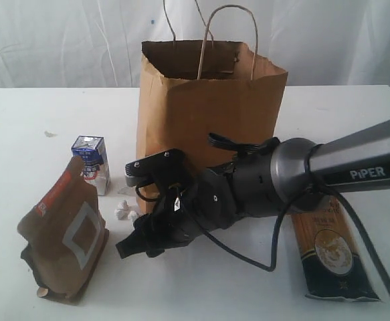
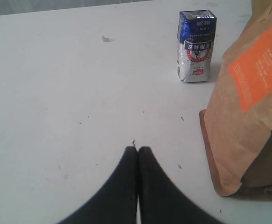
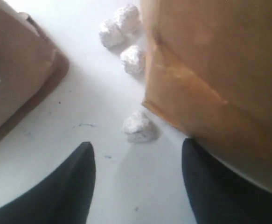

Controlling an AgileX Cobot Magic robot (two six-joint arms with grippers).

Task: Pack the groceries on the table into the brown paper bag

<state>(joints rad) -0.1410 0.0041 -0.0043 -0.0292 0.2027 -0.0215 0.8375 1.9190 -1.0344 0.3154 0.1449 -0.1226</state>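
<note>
Right gripper (image 3: 136, 151): jaws apart, nothing between them, low over the table (image 1: 21, 134) beside the bag's base.
Left gripper (image 2: 137, 156): fingers pressed together, empty, above bare table.
Brown paper bag (image 1: 208, 107): upright, top open, mid-table.
Small blue-white carton (image 1: 91, 162): upright, left of the bag.
Brown pouch (image 1: 64, 234): near the front edge, left side.
Long pasta pack (image 1: 332, 257): flat, by the front right corner.
White lumps (image 3: 139, 127): 4, by the bag's bottom corner.
</note>
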